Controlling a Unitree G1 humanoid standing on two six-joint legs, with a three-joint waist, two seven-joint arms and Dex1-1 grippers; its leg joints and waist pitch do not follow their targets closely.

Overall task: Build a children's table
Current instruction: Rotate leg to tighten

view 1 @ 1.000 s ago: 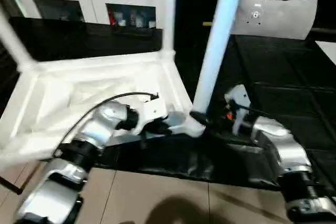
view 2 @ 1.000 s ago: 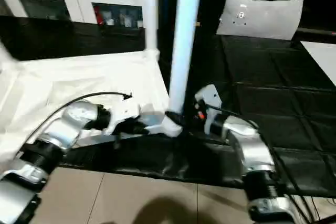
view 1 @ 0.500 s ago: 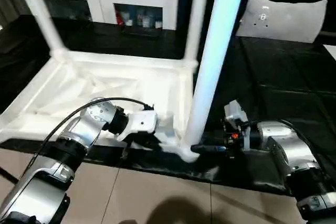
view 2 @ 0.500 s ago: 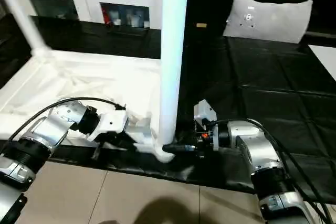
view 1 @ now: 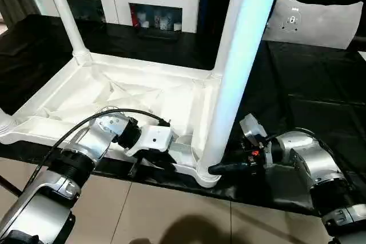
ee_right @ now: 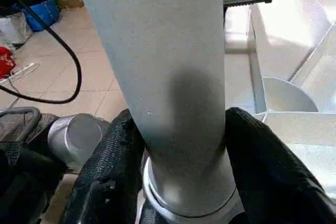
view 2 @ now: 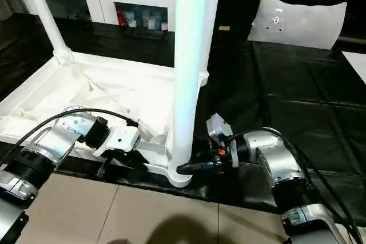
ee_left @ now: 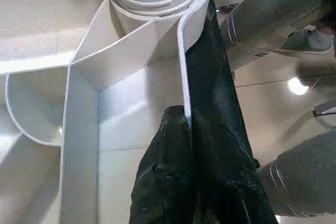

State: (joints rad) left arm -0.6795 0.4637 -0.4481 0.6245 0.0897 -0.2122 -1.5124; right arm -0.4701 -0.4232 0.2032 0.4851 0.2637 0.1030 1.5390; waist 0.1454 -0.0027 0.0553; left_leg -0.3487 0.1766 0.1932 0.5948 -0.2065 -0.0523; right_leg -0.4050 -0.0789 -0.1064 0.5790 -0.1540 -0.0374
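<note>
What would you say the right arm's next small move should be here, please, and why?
Probably twist the near leg further into its corner socket. The right gripper has a finger on either side of the leg's base, and the left gripper is pinched on the tabletop's rim, bracing it.

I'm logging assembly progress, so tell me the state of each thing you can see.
Table top: upside down, ribbed underside up.
Near leg: upright in its corner socket.
Far legs: upright in sockets.
Left pincer: shut on the rim.
Right pincer: fingers astride the near leg's base.
</note>
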